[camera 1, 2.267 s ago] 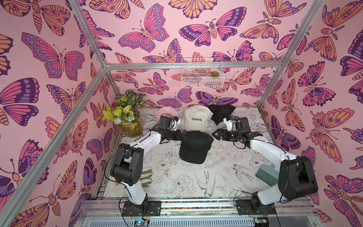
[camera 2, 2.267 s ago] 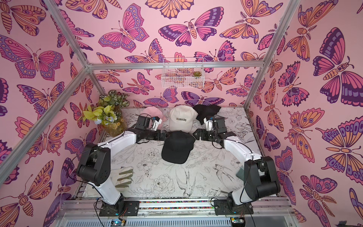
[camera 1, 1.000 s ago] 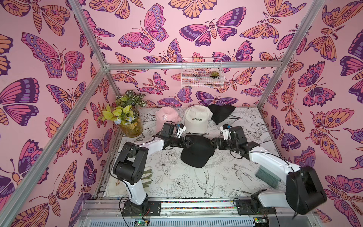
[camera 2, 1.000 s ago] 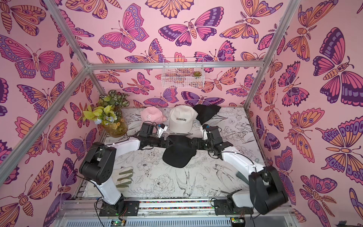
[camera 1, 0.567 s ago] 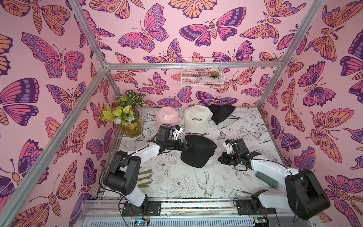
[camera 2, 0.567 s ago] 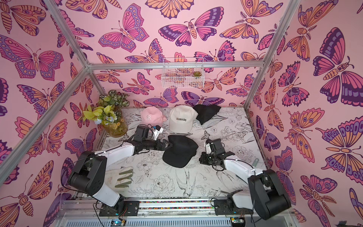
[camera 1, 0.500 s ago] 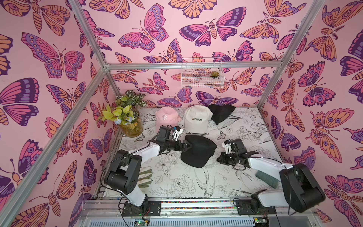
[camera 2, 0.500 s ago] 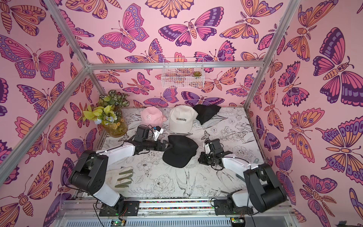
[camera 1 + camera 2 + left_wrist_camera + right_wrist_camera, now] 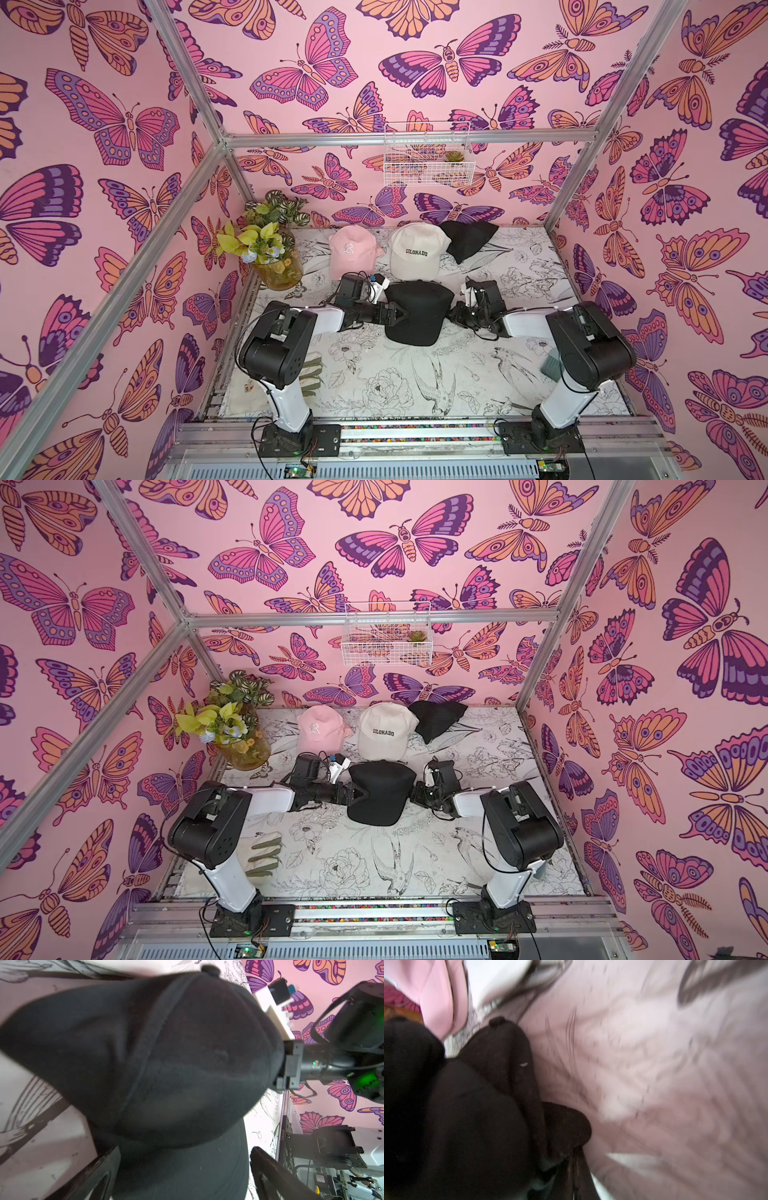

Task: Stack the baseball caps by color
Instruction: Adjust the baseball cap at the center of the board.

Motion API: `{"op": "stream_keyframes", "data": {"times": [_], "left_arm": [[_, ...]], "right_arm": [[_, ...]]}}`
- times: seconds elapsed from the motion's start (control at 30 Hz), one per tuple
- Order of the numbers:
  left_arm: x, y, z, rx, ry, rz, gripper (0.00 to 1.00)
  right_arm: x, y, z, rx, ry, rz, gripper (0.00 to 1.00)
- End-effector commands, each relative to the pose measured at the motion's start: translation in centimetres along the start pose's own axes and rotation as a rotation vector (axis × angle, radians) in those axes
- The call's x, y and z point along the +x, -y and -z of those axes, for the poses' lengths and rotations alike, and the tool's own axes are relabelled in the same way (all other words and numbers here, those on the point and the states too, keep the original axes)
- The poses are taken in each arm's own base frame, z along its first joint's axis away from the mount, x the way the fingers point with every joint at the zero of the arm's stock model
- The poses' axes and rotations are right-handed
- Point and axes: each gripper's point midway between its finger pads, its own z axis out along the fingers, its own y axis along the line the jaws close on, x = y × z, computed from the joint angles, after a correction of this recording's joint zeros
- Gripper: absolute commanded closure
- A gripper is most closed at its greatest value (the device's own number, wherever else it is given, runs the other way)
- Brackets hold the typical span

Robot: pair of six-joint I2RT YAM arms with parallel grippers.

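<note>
1. Four caps are counted on the tabletop [image 9: 374, 386]. The action is centred on the black cap [image 9: 417, 316], which is laid at the middle of the tabletop, brim turned toward the near edge.
2. The left gripper [image 9: 400, 312] is set right against that cap's left side, jaws spread wide. In the left wrist view its fingers [image 9: 97, 1176] are seen either side of the dark fabric, and nothing is pinched.
3. The right gripper [image 9: 454, 312] is set against the cap's right side, jaws closed tight. Whether any fabric is caught between them cannot be told, as the right wrist view is blurred.
4. Just beyond, toward the far edge, the cream cap [image 9: 417, 251] lettered COLORADO is seen, its brim just beside the black cap's crown.
5. The pink cap [image 9: 352, 253] is seen at the cream cap's left. The second black cap [image 9: 467, 241] is seen at its right, close to the far edge and partly tucked behind the cream one.
6. Further out, a vase of plants [image 9: 276, 266] is seen in the far left corner. A glove [image 9: 262, 854] is laid by the left arm's base near the near left corner. A wire basket [image 9: 428, 156] is hung on the back wall.
</note>
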Motion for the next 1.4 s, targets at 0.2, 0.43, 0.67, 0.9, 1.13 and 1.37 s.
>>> {"op": "stream_keyframes", "data": {"times": [0.2, 0.43, 0.67, 0.9, 1.13, 1.37], "left_arm": [[-0.4, -0.3, 0.6, -0.002, 0.032, 0.007, 0.00], [0.3, -1.2, 0.5, -0.034, 0.026, 0.052, 0.00], [0.3, -1.4, 0.0, -0.025, 0.017, 0.065, 0.00], [0.5, -1.6, -0.3, -0.018, 0.005, 0.081, 0.00], [0.5, -1.6, -0.4, -0.016, 0.004, 0.081, 0.00], [0.3, -1.4, -0.2, -0.009, 0.008, 0.080, 0.00]], "right_arm": [[-4.5, 1.0, 2.4, -0.016, 0.138, -0.072, 0.87], [-6.9, -3.5, 5.1, -0.250, 0.191, -0.129, 0.34], [-8.1, -6.2, 4.3, -0.382, 0.205, -0.118, 0.25], [-6.2, -7.6, 2.5, -0.429, 0.108, -0.118, 0.28], [-5.0, -10.3, 4.9, -0.432, 0.074, -0.011, 0.31], [-3.0, -10.4, 5.5, -0.355, 0.018, 0.052, 0.31]]}}
